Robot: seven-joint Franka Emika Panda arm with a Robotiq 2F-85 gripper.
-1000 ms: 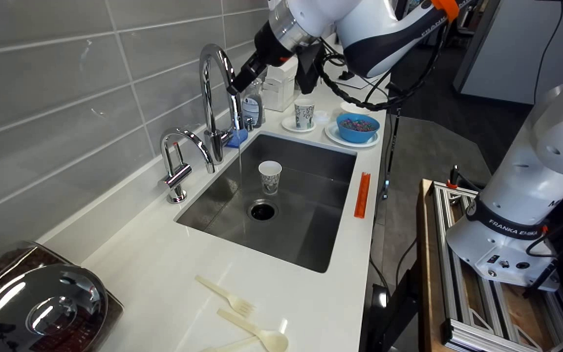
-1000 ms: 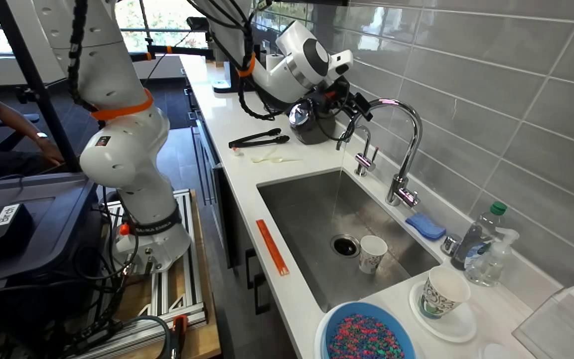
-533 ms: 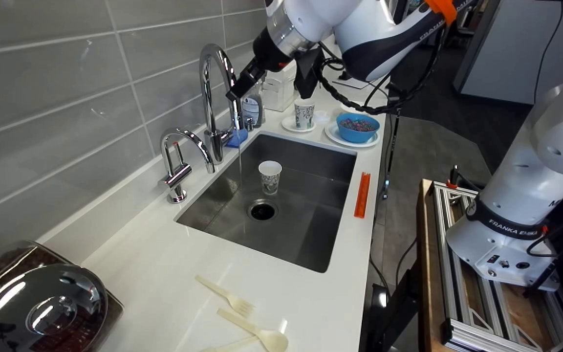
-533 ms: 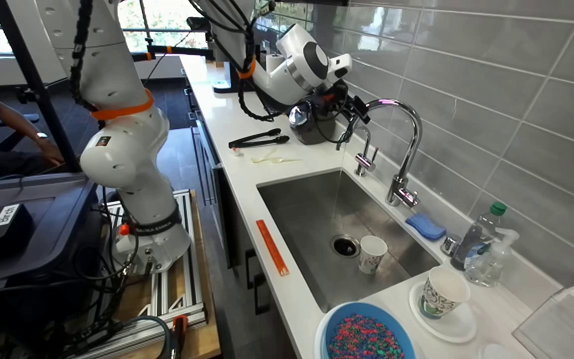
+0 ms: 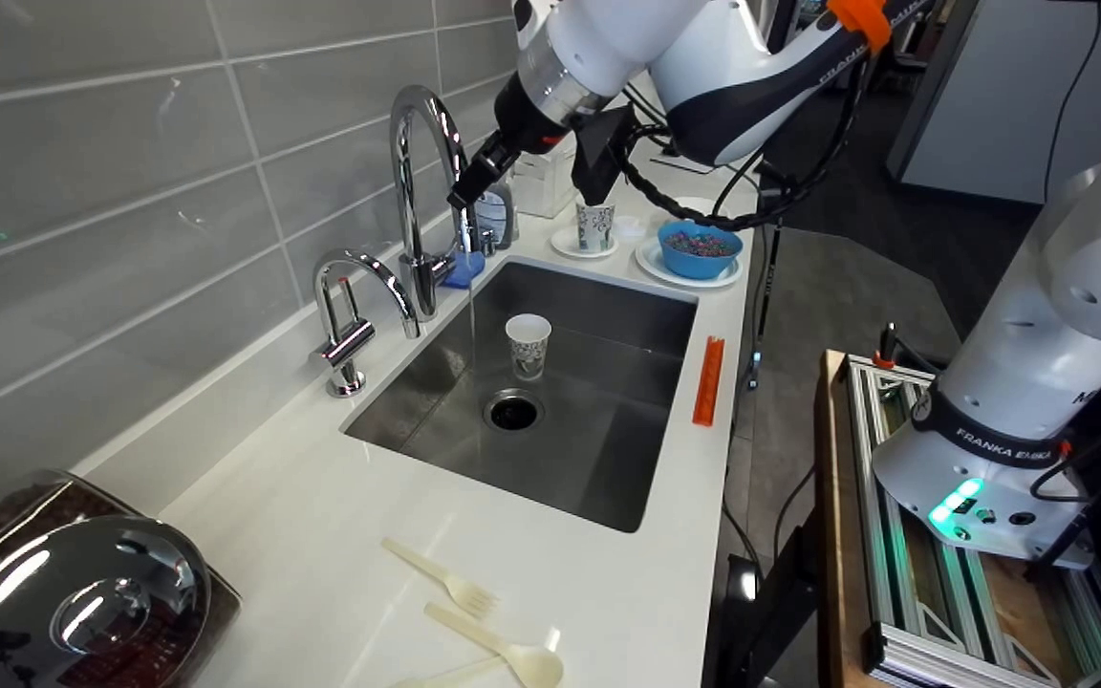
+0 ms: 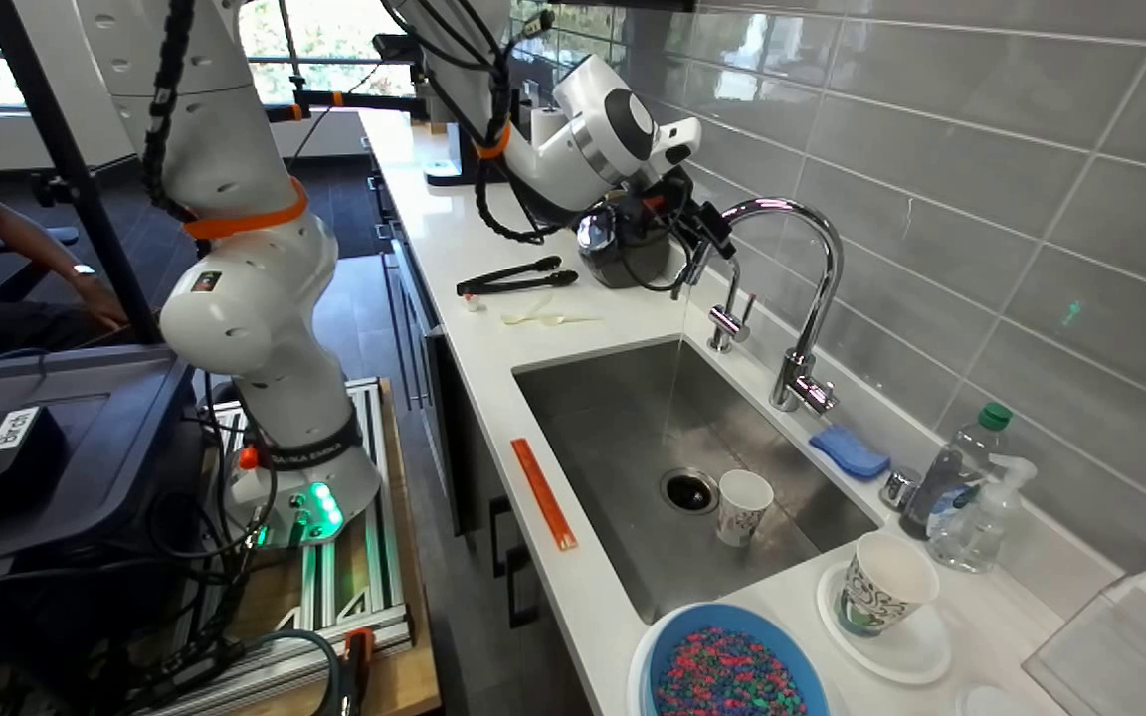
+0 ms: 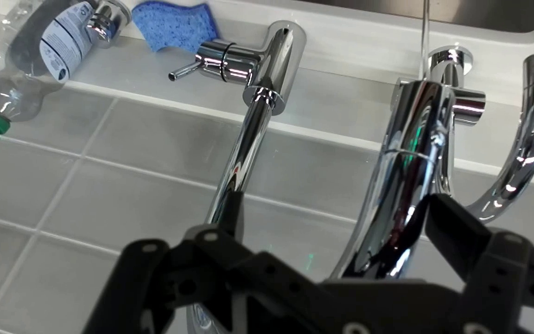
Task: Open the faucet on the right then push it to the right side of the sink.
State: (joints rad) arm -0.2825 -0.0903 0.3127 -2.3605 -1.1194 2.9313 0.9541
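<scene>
Tongs [image 6: 508,286] lie toward the left of the tabletop [image 6: 493,343] in an exterior view and play no part in the job. Next along is the sink [image 6: 613,467], where a thin stream of water [image 7: 425,41] falls in both exterior views, so the opening step looks done. Higher up, the gripper [image 7: 336,202] is spread wide; the wrist view shows the spout [image 7: 401,176] passing between its fingers [image 7: 454,227], close to one and well apart from the other, though contact cannot be told. Then come the small tap [image 6: 729,323], seemingly not the one wanted, and a paper cup [image 6: 744,507] standing in the sink beside the drain [image 6: 689,490]. Farther right rises the tall faucet [image 6: 823,288], presumably the task's own, mounted at the sink's edge. Its spout seems turned back leftward, to the small tap's side, though just where the water lands is too faint to tell. What is left, it seems, is the push, or most of it: the spout needs to swing toward the end by the soap bottle [image 6: 956,467], taken here as the robot's right.
</scene>
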